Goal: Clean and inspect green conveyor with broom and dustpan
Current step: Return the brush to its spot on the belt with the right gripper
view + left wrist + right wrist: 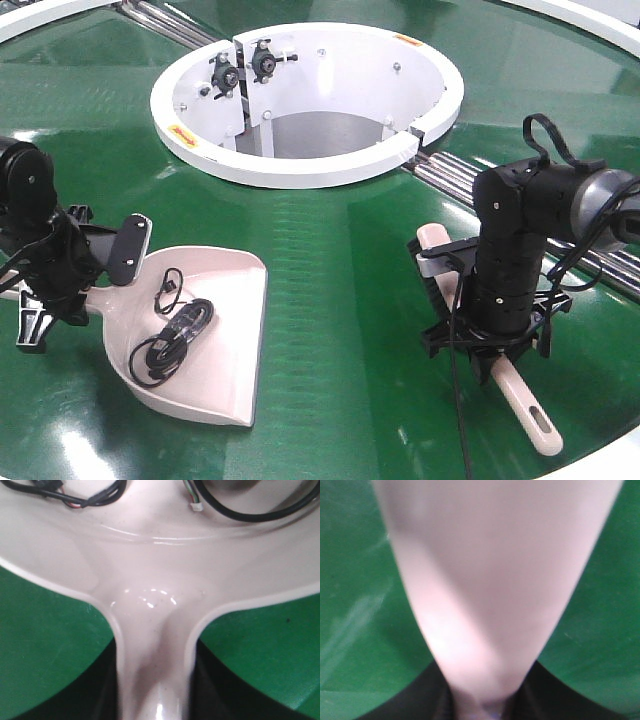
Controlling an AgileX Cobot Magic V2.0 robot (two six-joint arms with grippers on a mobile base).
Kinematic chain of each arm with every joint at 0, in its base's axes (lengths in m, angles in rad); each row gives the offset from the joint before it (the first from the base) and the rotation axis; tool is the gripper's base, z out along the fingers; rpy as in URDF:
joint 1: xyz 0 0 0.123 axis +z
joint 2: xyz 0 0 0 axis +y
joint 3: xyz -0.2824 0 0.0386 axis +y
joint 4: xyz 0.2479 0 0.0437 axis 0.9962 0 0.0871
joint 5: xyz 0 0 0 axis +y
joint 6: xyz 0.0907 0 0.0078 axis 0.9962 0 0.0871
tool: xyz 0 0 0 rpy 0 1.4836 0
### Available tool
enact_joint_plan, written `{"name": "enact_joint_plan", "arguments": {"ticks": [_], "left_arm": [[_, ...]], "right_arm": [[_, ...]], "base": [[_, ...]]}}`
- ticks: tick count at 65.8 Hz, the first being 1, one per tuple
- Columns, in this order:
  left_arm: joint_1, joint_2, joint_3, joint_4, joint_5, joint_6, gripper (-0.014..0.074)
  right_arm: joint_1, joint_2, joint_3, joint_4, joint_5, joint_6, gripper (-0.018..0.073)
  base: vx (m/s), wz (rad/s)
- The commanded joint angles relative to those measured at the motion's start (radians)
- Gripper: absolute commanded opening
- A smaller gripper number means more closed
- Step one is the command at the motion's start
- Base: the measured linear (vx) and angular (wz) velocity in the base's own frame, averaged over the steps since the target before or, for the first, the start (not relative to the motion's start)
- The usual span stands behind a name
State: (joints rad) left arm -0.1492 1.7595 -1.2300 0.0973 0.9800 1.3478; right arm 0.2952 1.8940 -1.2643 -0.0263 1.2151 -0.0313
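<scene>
On glossy green conveyor (340, 330), scooped plastic dustpan (238, 318).

The counter (330, 300) is a glossy dark green with pale glints of reflected light. Its central ring (300, 165) is white, marked by small yellow-and-red stickers (183, 133), and the rollers (450, 175) beside it are silver. The dustpan (225, 330) is a plain pale pink-beige, and the cable (175, 335) is black with a small white plug (198, 507). The broom (525, 400) handle is the same pale pink-beige. My left end effector (50, 290) and right end effector (490, 345) are both matte black, and my right arm (600, 195) has a grey band.
</scene>
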Motion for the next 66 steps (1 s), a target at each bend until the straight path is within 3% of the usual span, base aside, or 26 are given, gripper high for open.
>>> {"name": "enact_joint_plan", "arguments": {"ticks": [1,24,39,55,66], "left_arm": [[-0.007,-0.042,-0.029,-0.021,-0.024,-0.010,-0.0007],[-0.007,-0.041,-0.029,-0.022,-0.024,-0.010,-0.0007],[-0.007,-0.042,-0.029,-0.021,-0.021,-0.012,0.0013],[-0.007,-0.043,-0.029,-0.063,0.006,-0.012,0.0108],[-0.007,-0.043,-0.029,-0.080,0.009,-0.012,0.0233]], "right_arm": [[-0.007,-0.041,-0.021,-0.003,0.075,-0.014,0.0013],[-0.007,-0.040,-0.021,-0.003,0.076,-0.014,0.0074],[-0.007,-0.040,-0.021,-0.003,0.076,-0.014,0.0190],[-0.007,-0.040,-0.021,-0.003,0.076,-0.014,0.0328],[-0.006,-0.040,-0.021,-0.003,0.075,-0.014,0.0391]], "base": [[0.00,0.00],[0.00,0.00],[0.00,0.00],[0.00,0.00],[0.00,0.00]]}}
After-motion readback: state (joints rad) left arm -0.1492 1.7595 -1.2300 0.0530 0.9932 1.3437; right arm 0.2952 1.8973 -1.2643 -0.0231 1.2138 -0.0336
